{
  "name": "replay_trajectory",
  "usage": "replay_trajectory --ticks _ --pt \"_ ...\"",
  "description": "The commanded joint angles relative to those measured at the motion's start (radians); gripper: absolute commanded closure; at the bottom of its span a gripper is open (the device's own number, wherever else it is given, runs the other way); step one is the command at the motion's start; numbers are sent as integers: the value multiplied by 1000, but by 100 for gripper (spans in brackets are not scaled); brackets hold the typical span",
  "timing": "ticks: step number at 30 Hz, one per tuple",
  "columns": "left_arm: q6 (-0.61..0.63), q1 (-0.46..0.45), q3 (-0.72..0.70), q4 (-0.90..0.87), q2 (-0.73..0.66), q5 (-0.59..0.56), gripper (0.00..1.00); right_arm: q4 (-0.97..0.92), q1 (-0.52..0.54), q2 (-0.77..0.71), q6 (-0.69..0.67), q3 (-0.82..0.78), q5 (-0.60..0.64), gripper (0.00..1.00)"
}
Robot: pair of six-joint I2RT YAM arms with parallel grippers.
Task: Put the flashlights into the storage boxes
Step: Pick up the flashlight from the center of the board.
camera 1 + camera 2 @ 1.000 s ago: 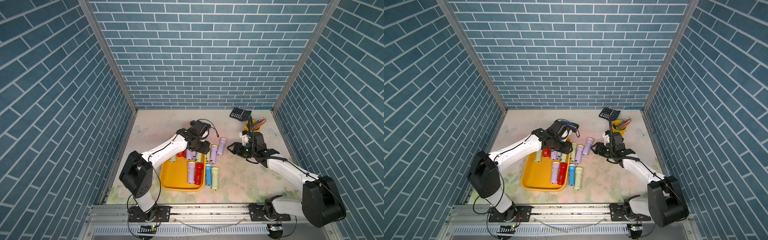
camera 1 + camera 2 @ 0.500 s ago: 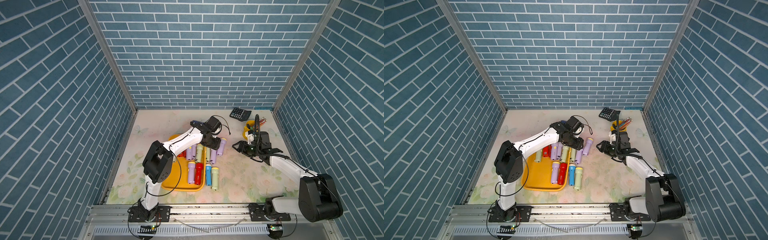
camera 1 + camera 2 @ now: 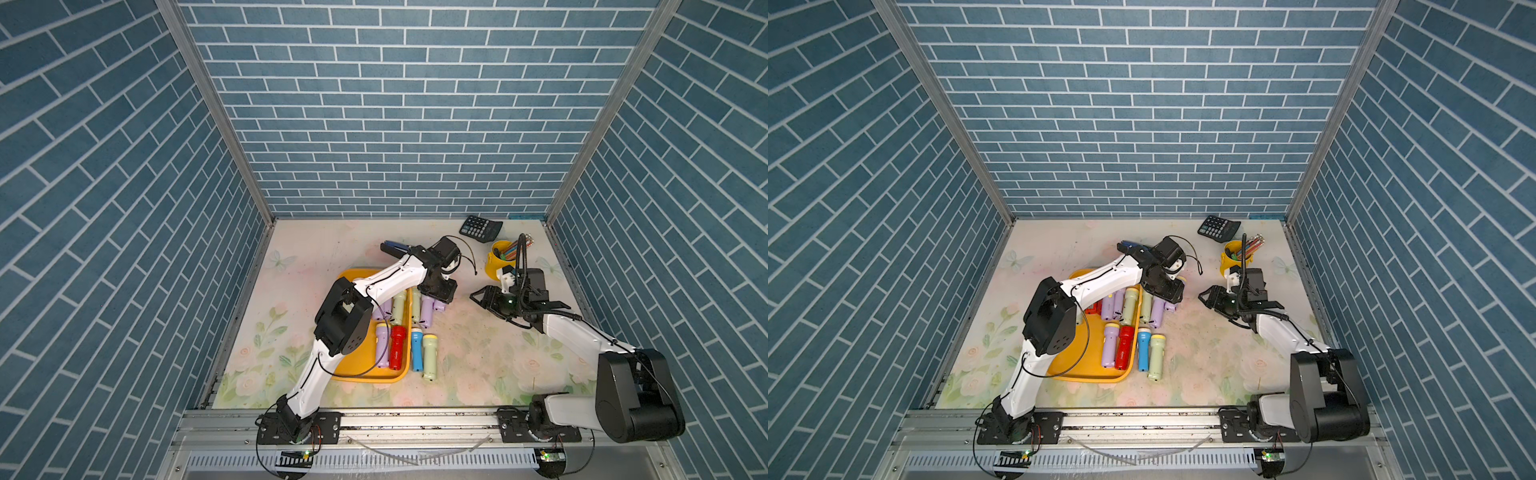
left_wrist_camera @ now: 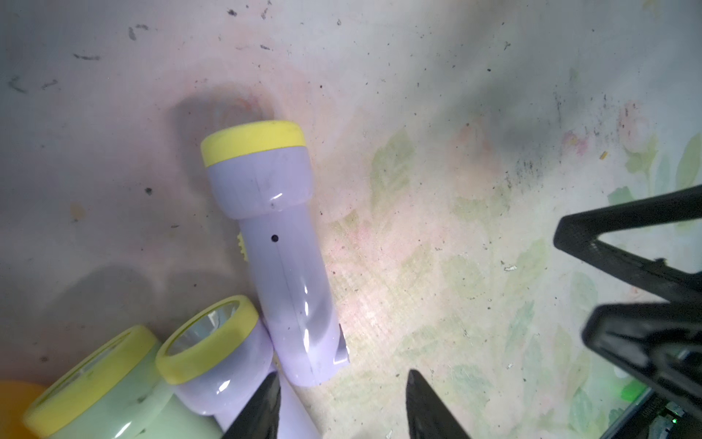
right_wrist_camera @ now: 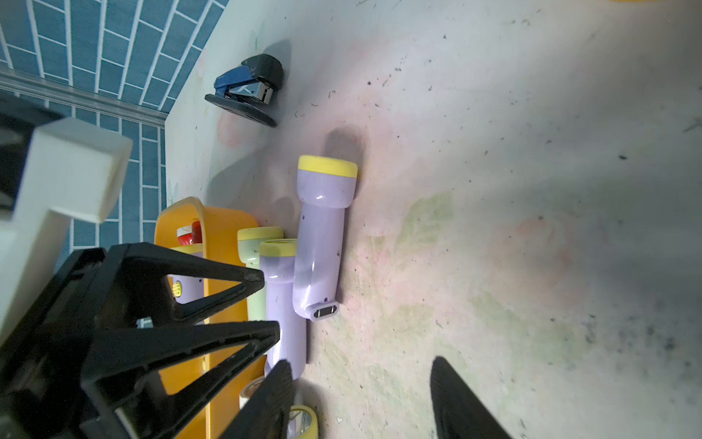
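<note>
Left gripper (image 4: 342,399) spread and empty, tips just beside the tail of a lilac flashlight (image 4: 281,258) lying on the mat (image 4: 475,171). In a top view, right gripper (image 3: 477,298) is at its 3 o'clock, also spread and empty. Storage box (image 3: 365,377) at 8 o'clock, part-filled. We're at the pick: straddle the barrel, pinch, carry it into the box.

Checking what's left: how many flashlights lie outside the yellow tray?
5 visible, all right of the tray: far pale green, inner lilac, outer lilac under the left gripper; blue, near pale green. The left arm may hide more.
</note>
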Motion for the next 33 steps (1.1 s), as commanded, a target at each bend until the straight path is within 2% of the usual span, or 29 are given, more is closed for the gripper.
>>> replay_trajectory --ticks 1,15,29,33 --pt "2 -4 27 -43 29 -8 46 -5 -15 -38 -43 -30 -22 41" --pt "-6 -9 44 -20 87 -15 48 -6 -47 -59 -45 -55 -43 41" --pt "9 -33 137 -65 174 -64 49 -38 -80 -108 -49 -94 -49 41" --pt "25 -46 181 -100 210 -95 53 -53 -85 -130 -51 -102 -46 41"
